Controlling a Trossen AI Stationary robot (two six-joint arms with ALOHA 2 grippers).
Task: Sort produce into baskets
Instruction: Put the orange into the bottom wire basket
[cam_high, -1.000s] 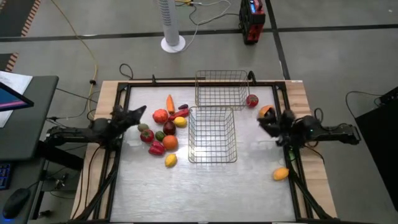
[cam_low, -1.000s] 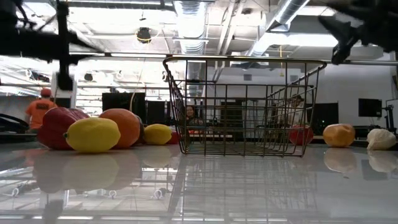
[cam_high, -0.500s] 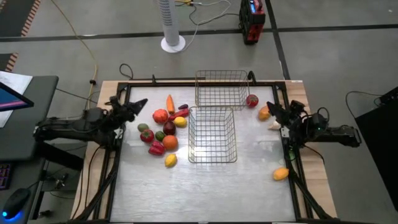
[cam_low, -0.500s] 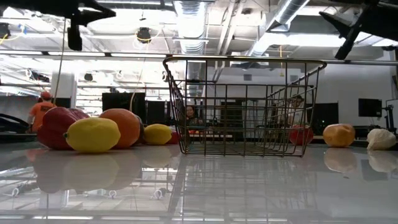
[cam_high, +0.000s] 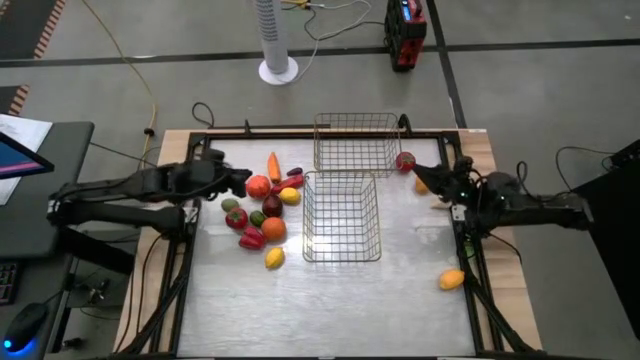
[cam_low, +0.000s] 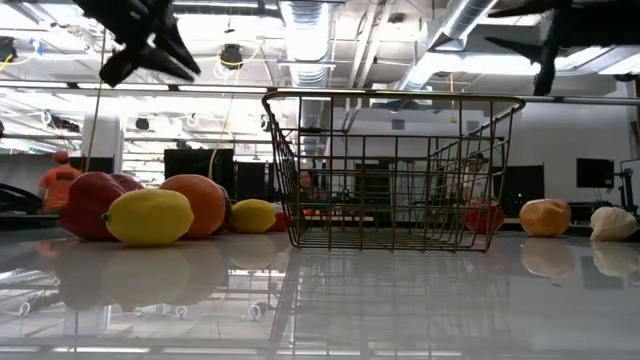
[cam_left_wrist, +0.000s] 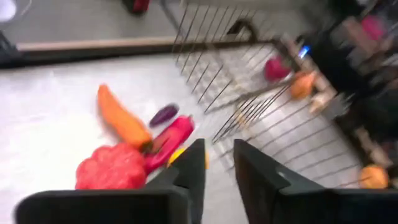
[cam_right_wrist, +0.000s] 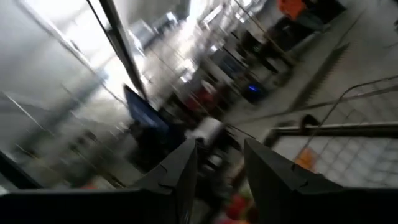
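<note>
Brass-coloured baskets (cam_high: 341, 215) sit mid-table and look empty, most produce (cam_high: 262, 212) heaped near the left edge — so the left gripper (cam_high: 243, 180), slightly parted and empty, hovers there, while the right gripper (cam_high: 425, 173), likewise parted, hangs above strays near the right edge.

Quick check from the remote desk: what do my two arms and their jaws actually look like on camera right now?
Both arms are dark, nearly black, slim jointed links with thin black cables trailing behind. The left gripper and right gripper each end in two matte black, flat, tapered jaws on a broad dark base. A small blue light glows on the right arm. Small white tags are visible near the arms' bases.
</note>
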